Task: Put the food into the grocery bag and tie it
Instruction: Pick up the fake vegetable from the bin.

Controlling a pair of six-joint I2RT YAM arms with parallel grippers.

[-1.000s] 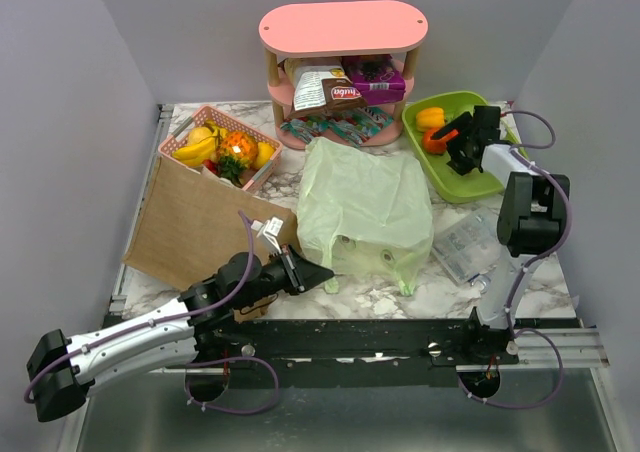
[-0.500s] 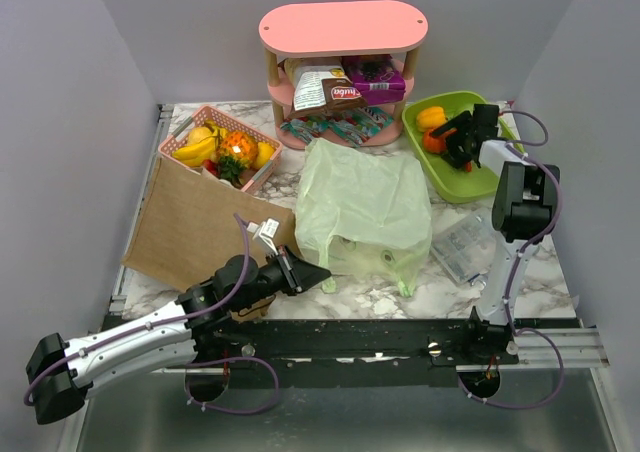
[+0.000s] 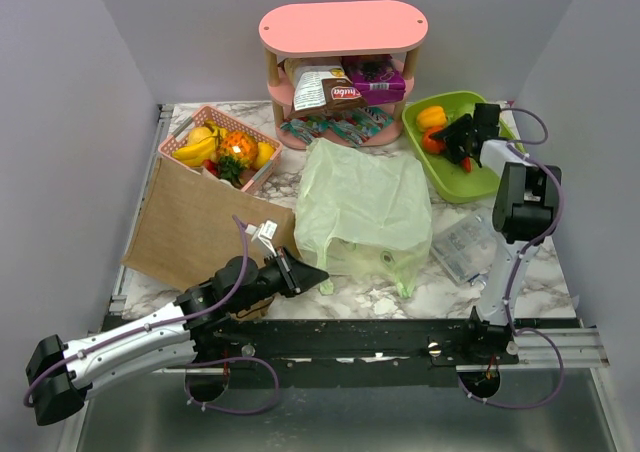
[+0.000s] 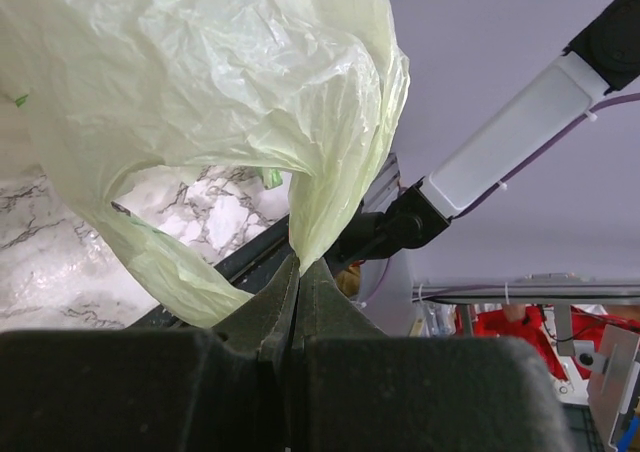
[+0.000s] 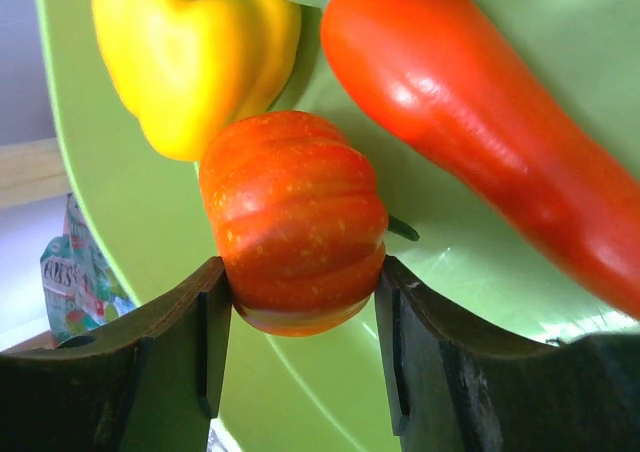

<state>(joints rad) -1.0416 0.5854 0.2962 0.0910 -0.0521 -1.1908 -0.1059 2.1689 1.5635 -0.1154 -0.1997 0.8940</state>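
Note:
The pale-green grocery bag (image 3: 365, 207) lies crumpled in the middle of the table. My left gripper (image 3: 318, 271) is shut on one of its loop handles at the near left corner. In the left wrist view the thin plastic (image 4: 200, 72) rises from the pinched jaw tips (image 4: 297, 262). My right gripper (image 3: 455, 137) reaches into the green tray (image 3: 470, 177). Its two fingers press both sides of a small orange pumpkin (image 5: 295, 217). A yellow pepper (image 5: 190, 52) and a long red-orange vegetable (image 5: 480, 112) lie against the pumpkin.
A pink shelf (image 3: 343, 27) at the back holds a white-and-brown snack pack (image 3: 325, 89) and a purple box (image 3: 378, 77). A pink basket (image 3: 220, 147) of fruit stands at the left. A brown paper bag (image 3: 195, 227) lies flat below it. A clear packet (image 3: 465, 244) rests at the right.
The right gripper's jaws have narrowed from wide open onto the pumpkin, and it has shifted slightly deeper into the tray. The left gripper keeps its hold on the handle.

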